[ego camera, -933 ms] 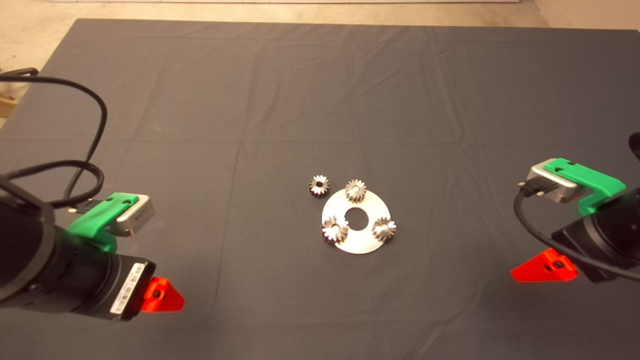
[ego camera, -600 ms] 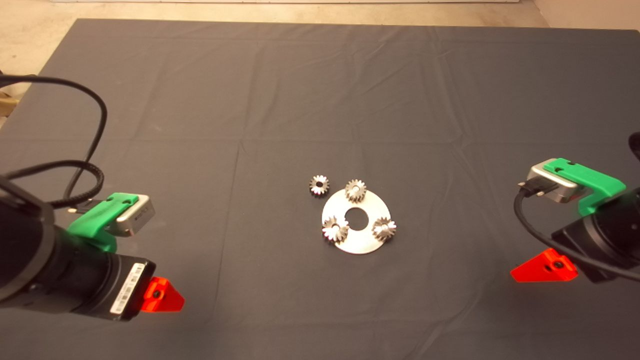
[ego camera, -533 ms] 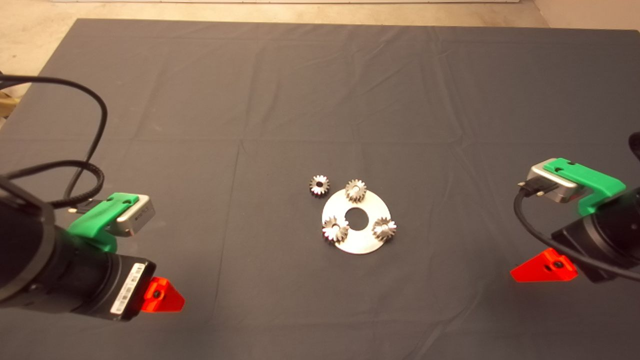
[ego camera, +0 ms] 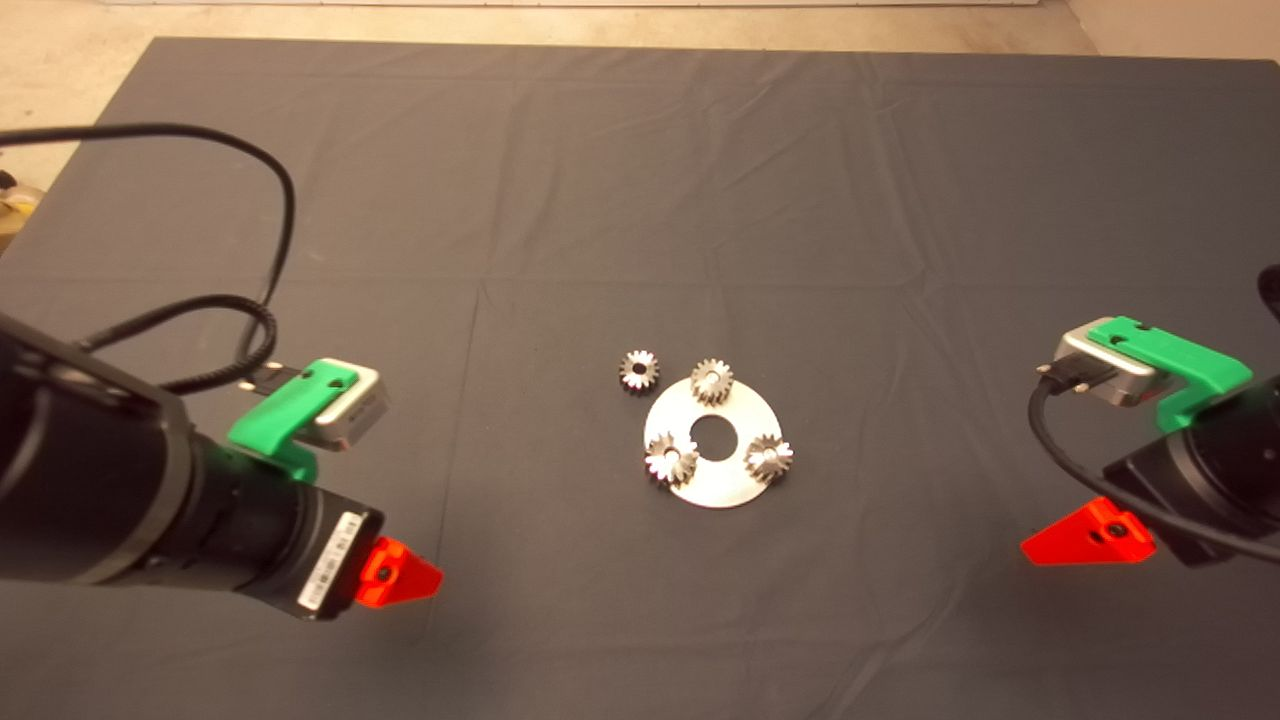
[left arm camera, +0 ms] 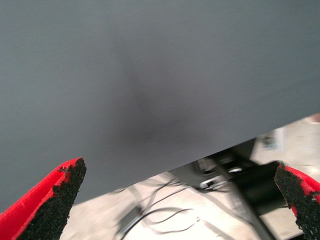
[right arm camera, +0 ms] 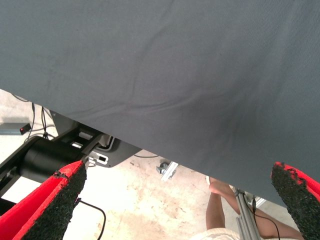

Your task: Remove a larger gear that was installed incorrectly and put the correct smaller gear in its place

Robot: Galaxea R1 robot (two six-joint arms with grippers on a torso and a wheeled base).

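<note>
Ahead of our left gripper (ego camera: 400,583) (fingers spread) sits the larger gear (ego camera: 671,461), still on its plate (ego camera: 715,488); right gripper (ego camera: 1088,535), also spread, waits.

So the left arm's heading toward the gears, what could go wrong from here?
The disc lies loose on the mat, so tugging a gear could shift or tip it. The three gears on it look alike, so the left gripper might pick the wrong one. The spare smaller gear sits close beside the mounted small gear, so open fingers could knock either.
</note>
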